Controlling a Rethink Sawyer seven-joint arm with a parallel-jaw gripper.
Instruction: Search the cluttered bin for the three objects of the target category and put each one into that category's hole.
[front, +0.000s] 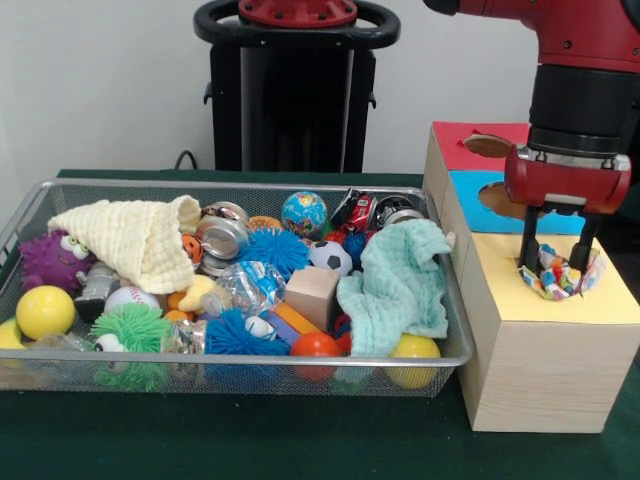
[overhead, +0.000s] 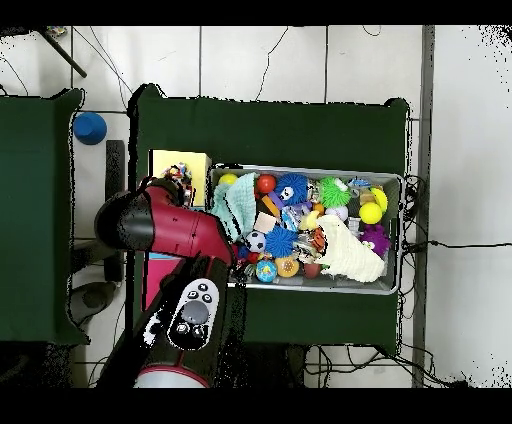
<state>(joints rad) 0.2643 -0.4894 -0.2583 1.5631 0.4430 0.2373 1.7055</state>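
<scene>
patterned cloth (front: 560, 275) lies between the gripper (front: 558, 262) fingers.

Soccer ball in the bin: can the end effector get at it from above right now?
Probably yes: the soccer ball lies uncovered on top, mint cloth beside it. But the end effector is over the yellow section's hole, gripping a multicoloured object.

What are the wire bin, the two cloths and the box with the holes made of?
The bin looks like metal: a fine silvery mesh with a shiny rim. The cream cloth and the mint cloth look like soft woven fabric, waffle-textured and crumpled into folds. The box seems to be pale wood or wood-look board, with faint grain and matte coloured sheets, perhaps paper, on top.
</scene>
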